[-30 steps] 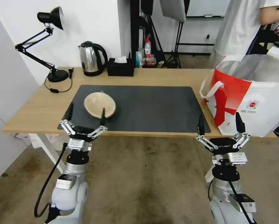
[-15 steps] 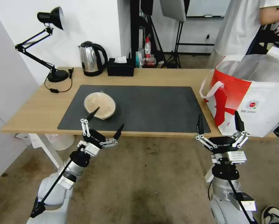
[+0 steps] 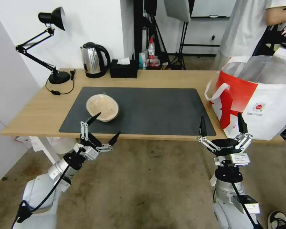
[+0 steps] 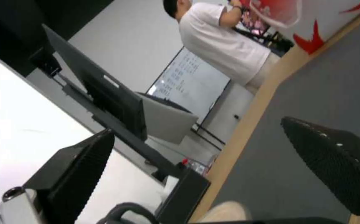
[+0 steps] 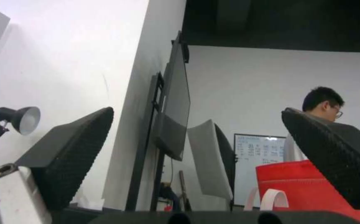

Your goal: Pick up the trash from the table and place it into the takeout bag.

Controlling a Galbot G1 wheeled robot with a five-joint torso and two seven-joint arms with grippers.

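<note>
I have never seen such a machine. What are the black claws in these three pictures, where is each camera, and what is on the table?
The claws are a wheeled robot's two grippers. One camera sits on its head and looks down at the work; two more sit on its wrists, so each looks out between its own fingers.

From the head, the left gripper is open and tilted, at the near edge of the table, just before the shallow beige bowl. The right gripper is open too, waiting beside the takeout bag. Neither holds anything.

The bowl lies on a dark mat. Behind it stand a kettle, a tissue box and a desk lamp.
</note>
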